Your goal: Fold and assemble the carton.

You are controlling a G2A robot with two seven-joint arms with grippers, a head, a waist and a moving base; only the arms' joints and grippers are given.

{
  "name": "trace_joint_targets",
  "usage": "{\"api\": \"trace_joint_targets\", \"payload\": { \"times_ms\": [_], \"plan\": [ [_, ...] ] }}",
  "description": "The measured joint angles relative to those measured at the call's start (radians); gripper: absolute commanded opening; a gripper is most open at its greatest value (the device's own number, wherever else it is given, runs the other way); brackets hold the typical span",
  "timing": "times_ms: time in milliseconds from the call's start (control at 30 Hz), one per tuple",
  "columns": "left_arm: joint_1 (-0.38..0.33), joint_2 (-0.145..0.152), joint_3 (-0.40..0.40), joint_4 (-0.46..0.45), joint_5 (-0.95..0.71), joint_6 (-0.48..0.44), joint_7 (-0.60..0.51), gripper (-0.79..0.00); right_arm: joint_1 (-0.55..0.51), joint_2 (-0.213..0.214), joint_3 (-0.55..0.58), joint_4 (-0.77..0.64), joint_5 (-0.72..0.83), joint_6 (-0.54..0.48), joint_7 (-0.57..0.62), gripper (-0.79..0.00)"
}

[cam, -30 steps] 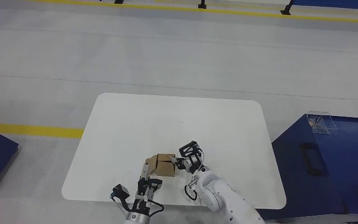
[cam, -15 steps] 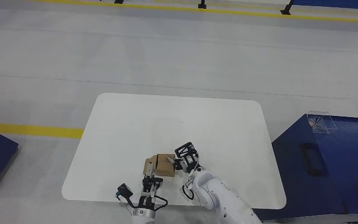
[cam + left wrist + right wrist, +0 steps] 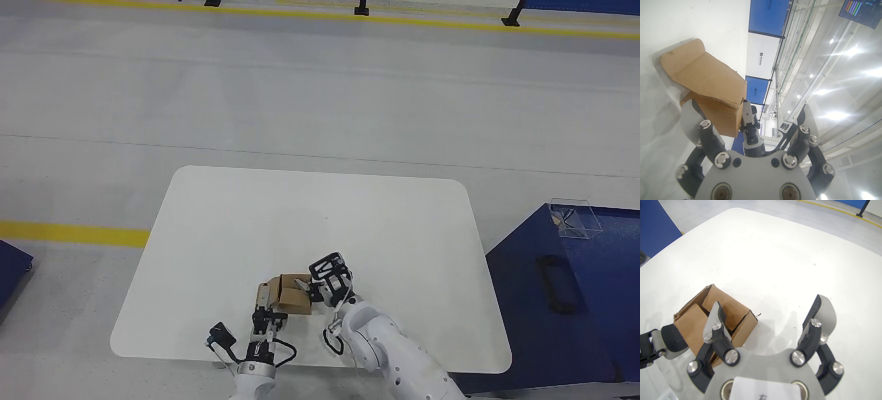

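Carton sits on the desk near the front edge, a little left of middle, with one of my arms on each side of it. It is a small brown box with an open top and flaps only partly turned in. In the right wrist view I see one flap lying inside and another standing along the rim. Right fingers are spread wide and grip nothing. One of them is down over the open top, on or just above an inner flap, and I cannot tell whether it touches. The other hangs over bare desk beside the carton. Left fingers are also spread apart, with nothing clamped between them. One pad is at the carton's left side, by its left flap, and the other stands clear of the box. In the left wrist view, a right finger shows just past the carton's far corner.
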Motion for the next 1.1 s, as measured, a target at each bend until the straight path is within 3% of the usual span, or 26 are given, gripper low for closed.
{"api": "trace_joint_targets", "payload": {
  "times_ms": [367, 733, 1100],
  "plan": [
    [-0.047, -0.011, -0.018, 0.063, -0.043, 0.004, 0.002, 0.000, 0.008, -0.014, 0.000, 0.014, -0.012, 0.004, 0.006, 0.000],
    [-0.050, -0.015, -0.053, 0.077, -0.044, -0.023, 0.017, 0.000, 0.006, -0.024, 0.008, 0.017, -0.027, 0.002, 0.008, 0.000],
    [-0.064, -0.023, -0.087, 0.087, -0.053, -0.140, 0.038, 0.000, -0.005, -0.030, 0.021, 0.015, -0.049, -0.001, 0.009, 0.000]
  ]
}}
